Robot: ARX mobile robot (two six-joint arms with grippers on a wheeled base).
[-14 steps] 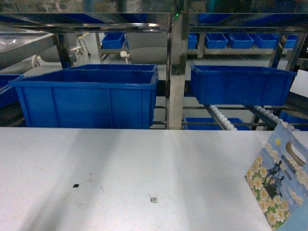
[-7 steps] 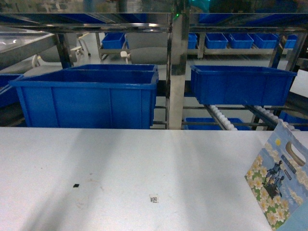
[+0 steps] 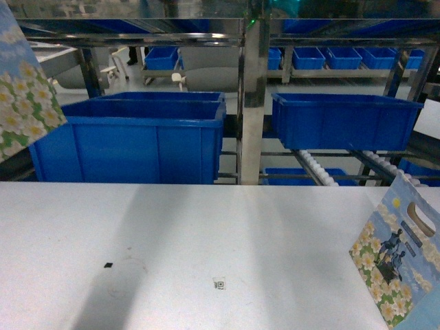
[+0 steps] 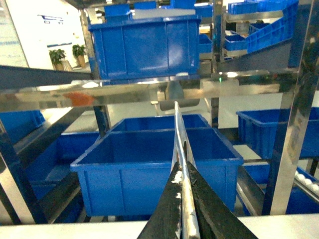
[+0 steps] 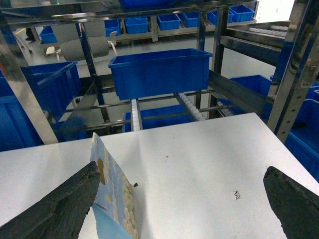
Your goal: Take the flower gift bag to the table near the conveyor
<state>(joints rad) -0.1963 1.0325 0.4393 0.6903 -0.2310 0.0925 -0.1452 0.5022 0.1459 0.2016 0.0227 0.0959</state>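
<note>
A flower gift bag [image 3: 24,96] with white daisies hangs at the upper left edge of the head view, above the table [image 3: 206,227]. In the left wrist view I see it edge-on [image 4: 178,129], and my left gripper [image 4: 182,172] is shut on that thin edge. A second flower gift bag [image 3: 402,254] stands on the table at the right. My right gripper [image 5: 182,169] is open above the table, its left finger beside that bag [image 5: 112,194]. The conveyor [image 3: 316,165], a steel rack with white roller lanes, stands just behind the table. Neither gripper shows in the head view.
A big blue bin [image 3: 130,137] and a second one [image 3: 344,120] sit on the rack behind the table's far edge. A steel post [image 3: 253,103] rises between them. A code sticker [image 3: 220,283] and a black mark [image 3: 108,265] lie on the tabletop.
A flower gift bag has come into the head view at the upper left, where none showed before. The bag standing at the right has not moved.
</note>
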